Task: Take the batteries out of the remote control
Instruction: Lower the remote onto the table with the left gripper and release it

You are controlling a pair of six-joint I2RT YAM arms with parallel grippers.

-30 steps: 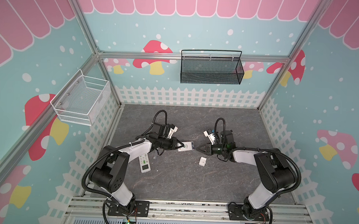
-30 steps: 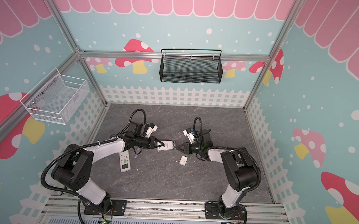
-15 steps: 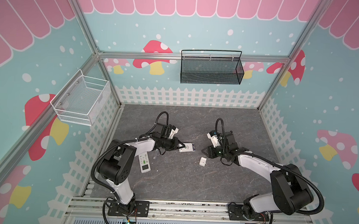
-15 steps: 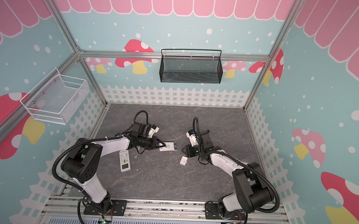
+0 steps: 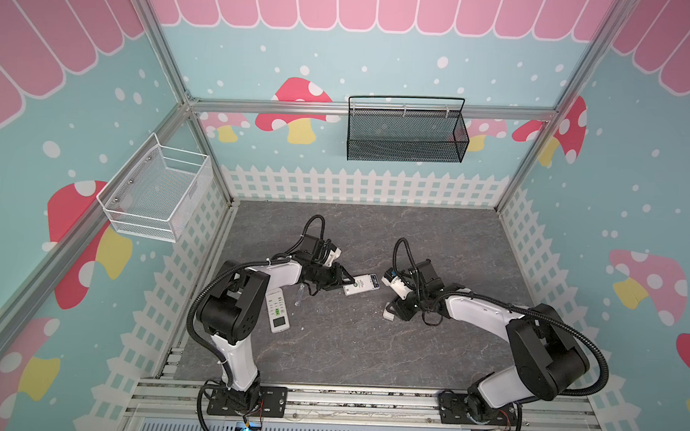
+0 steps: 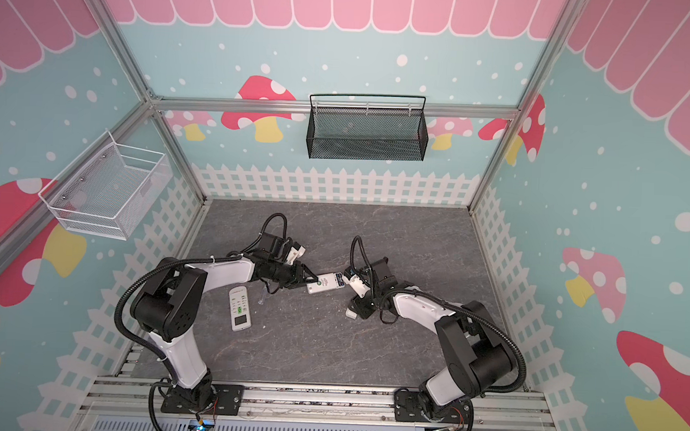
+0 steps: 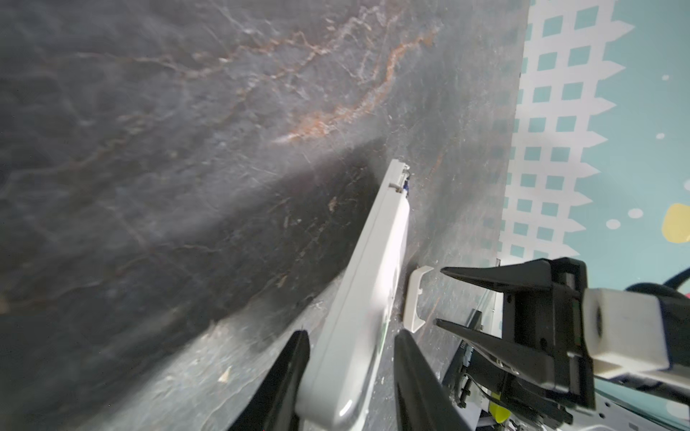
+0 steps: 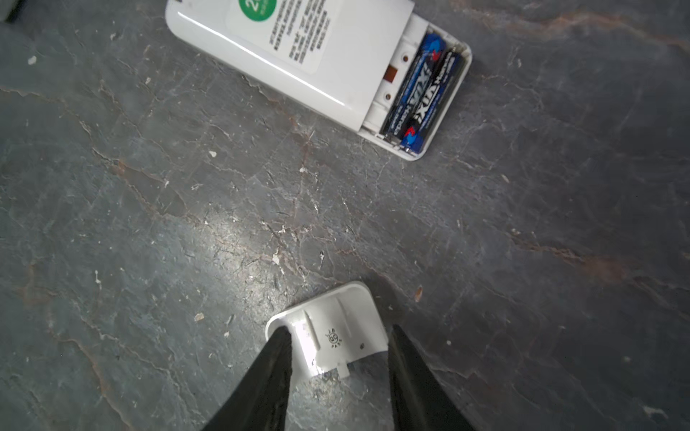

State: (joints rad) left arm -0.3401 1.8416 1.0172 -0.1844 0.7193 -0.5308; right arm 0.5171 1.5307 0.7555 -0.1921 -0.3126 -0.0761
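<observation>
The remote [image 8: 298, 48] is lying face down on the table [image 8: 149, 224] with its compartment open, and two dark batteries [image 8: 422, 87] are sitting side by side inside. The left tool [image 7: 351, 336] is straddling the remote's far end, jaws loosely parted. The right tool [image 8: 338, 334] is hovering, jaws narrowly parted, astride the loose white cover [image 8: 347, 317] nearby.

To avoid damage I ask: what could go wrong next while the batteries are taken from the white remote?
The white plastic remote control lies loose inside the open left gripper, so prying the two tight dark blue-black cylindrical batteries could push it away. The small white plastic cover lies inside the open right gripper and might be dragged off.
</observation>
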